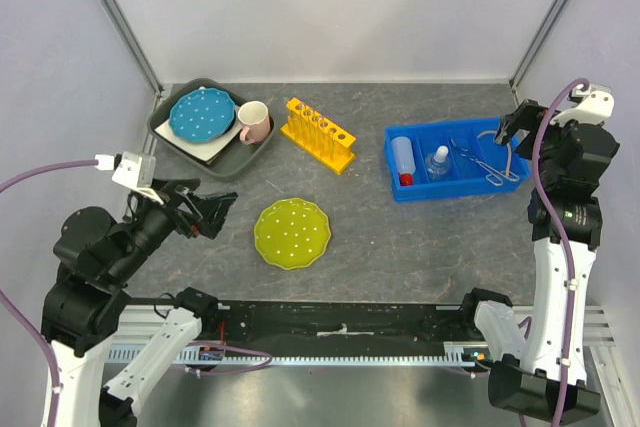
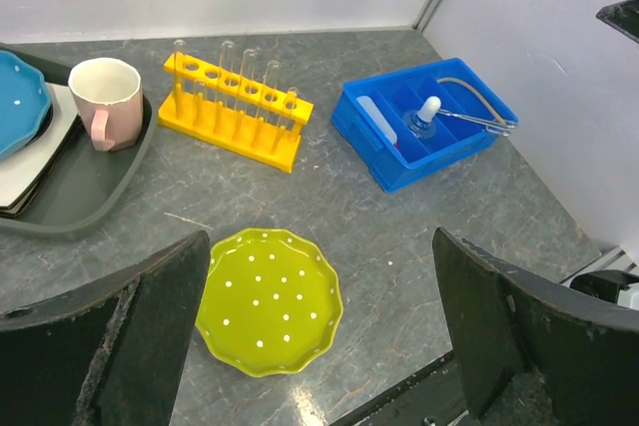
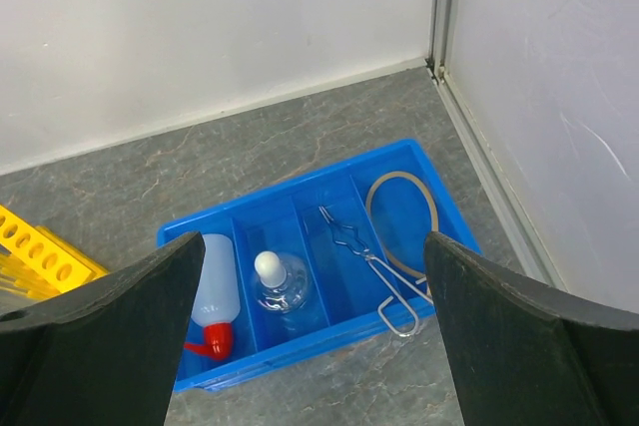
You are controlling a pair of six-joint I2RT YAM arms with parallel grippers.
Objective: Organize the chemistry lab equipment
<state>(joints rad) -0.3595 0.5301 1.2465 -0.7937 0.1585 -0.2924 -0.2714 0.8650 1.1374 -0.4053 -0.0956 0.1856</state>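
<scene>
Overhead, my two arms hang above the grey table (image 1: 400, 237), with the lab gear spread across its far half. My left gripper (image 1: 218, 213) hovers high at the left. Its fingers (image 2: 130, 336) are spread wide with nothing between them, pointing toward the dotted yellow-green plate (image 1: 291, 233). My right gripper (image 1: 508, 129) hangs over the right end of the blue bin (image 1: 460, 188), likewise parted and empty, as its wrist view shows. The yellow test-tube rack (image 1: 318, 135) stands near the back centre, with clear tubes (image 2: 248, 67) upright in its holes. Inside the bin, the white squeeze bottle (image 3: 215, 296) lies in the left compartment, its red cap toward the near wall. The small flask (image 3: 282, 286) stands upright in the next compartment. To its right lie the metal tongs (image 3: 371, 261) beside a tan loop (image 3: 399, 176), possibly a band or tubing. I cannot tell whether the tongs cross the divider. At back left, a grey tray (image 1: 180, 147) holds a dotted blue plate (image 1: 202, 115) and the pink mug (image 1: 253, 123).
</scene>
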